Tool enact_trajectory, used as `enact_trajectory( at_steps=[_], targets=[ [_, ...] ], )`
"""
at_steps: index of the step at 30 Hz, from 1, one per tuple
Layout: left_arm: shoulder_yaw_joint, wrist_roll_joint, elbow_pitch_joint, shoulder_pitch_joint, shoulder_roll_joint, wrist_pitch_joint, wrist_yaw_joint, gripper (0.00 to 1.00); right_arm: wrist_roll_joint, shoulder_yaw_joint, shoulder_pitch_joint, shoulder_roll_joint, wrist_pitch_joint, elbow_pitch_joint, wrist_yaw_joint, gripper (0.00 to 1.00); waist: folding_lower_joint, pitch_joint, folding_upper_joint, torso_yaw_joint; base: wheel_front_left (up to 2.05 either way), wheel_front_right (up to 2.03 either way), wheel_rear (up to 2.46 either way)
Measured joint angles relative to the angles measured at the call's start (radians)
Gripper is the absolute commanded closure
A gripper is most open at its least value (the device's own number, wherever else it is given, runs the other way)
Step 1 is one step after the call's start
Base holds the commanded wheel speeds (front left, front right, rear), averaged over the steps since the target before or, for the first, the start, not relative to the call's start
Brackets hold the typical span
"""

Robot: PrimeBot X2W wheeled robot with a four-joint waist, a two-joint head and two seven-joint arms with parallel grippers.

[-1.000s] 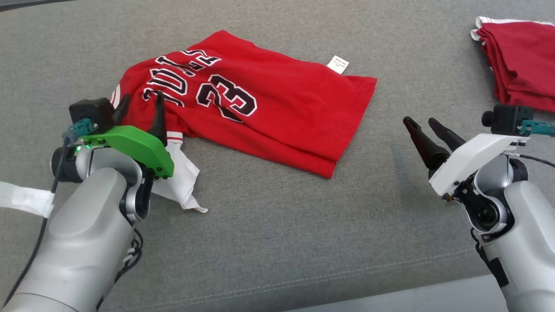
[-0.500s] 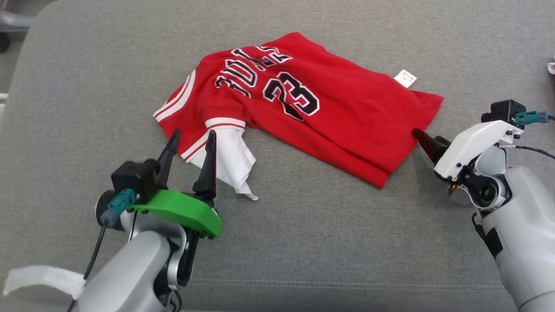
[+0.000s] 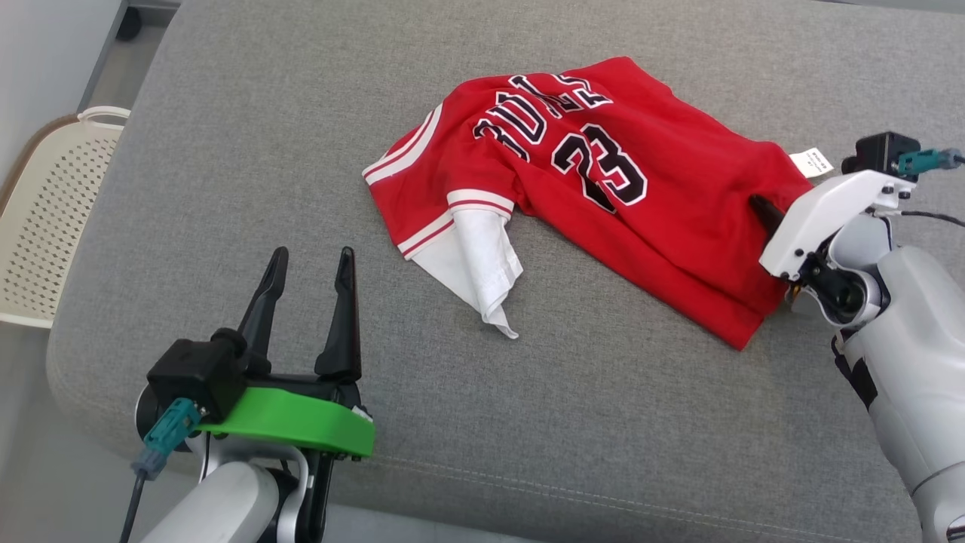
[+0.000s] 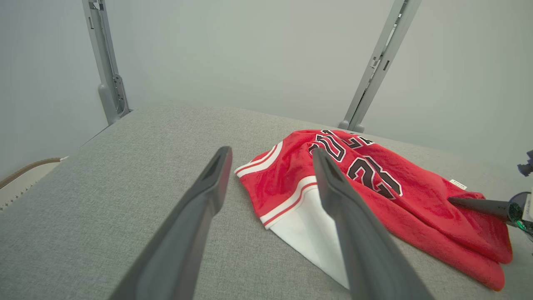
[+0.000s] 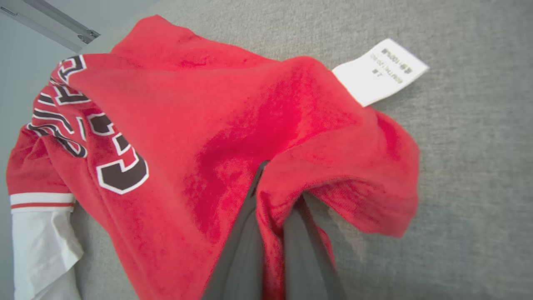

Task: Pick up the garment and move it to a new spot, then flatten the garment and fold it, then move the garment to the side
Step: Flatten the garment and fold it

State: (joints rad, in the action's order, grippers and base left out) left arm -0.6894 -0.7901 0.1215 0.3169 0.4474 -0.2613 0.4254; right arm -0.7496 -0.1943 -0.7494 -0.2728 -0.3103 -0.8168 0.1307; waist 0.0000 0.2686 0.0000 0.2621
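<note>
Pinching the red garment (image 3: 641,204), right pincer (image 3: 763,207) is clamped; left pincer (image 3: 312,255) gapes wide, empty.

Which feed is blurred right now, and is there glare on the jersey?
Head view: sharp, evenly lit, no glare, soft shadow under the jersey. Left wrist view: fingers of the left gripper look soft near the lens, jersey clear. Right wrist view: fingers of the right gripper and the jersey's edge by them are blurred.
</note>
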Motion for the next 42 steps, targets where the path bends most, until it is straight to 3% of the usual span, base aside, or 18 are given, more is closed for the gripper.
enact_trajectory(
  at_steps=[8,14,27,28,29,30,35,42],
  targets=[
    [0.025,0.004,0.015,-0.021,-0.007,0.0,0.006,0.0,-0.029,-0.07,-0.091,-0.065,0.013,0.104,0.0,1.0,0.0,0.007,0.0,-0.02,0.0,0.0,0.0],
    [0.035,0.028,0.012,-0.024,-0.038,-0.001,-0.014,0.0,-0.018,-0.081,-0.212,-0.147,0.009,0.147,0.0,1.0,0.0,0.024,0.0,-0.026,0.0,0.0,0.0],
    [0.021,0.051,-0.031,-0.015,-0.1,-0.001,-0.079,0.0,0.213,-0.053,-0.412,-0.246,0.1,-0.072,0.0,1.0,0.0,0.073,0.0,0.05,0.0,0.0,0.0],
    [0.02,0.053,-0.033,-0.013,-0.106,-0.001,-0.083,0.0,0.227,-0.047,-0.428,-0.245,0.109,-0.098,0.0,0.65,0.0,0.078,0.0,0.057,0.0,0.0,0.0],
    [0.021,0.054,-0.036,-0.012,-0.113,-0.001,-0.088,0.0,0.247,-0.044,-0.441,-0.243,0.124,-0.123,0.0,0.24,0.0,0.084,0.0,0.064,0.0,0.0,0.0],
    [0.021,0.055,-0.041,-0.011,-0.117,-0.001,-0.091,0.0,0.272,-0.043,-0.45,-0.241,0.141,-0.144,0.0,0.0,0.0,0.09,0.0,0.07,0.0,0.0,0.0],
    [0.025,0.065,-0.055,-0.01,-0.133,-0.001,-0.104,0.0,0.33,-0.043,-0.474,-0.224,0.191,-0.22,0.0,0.0,0.0001,0.112,0.0,0.086,0.0,0.0,0.0],
    [0.04,0.081,-0.058,-0.012,-0.135,-0.001,-0.109,0.0,0.283,-0.032,-0.465,-0.229,0.248,-0.245,0.0,0.0,0.0,0.106,0.0,0.049,0.0,0.0,0.0]
  ],
)
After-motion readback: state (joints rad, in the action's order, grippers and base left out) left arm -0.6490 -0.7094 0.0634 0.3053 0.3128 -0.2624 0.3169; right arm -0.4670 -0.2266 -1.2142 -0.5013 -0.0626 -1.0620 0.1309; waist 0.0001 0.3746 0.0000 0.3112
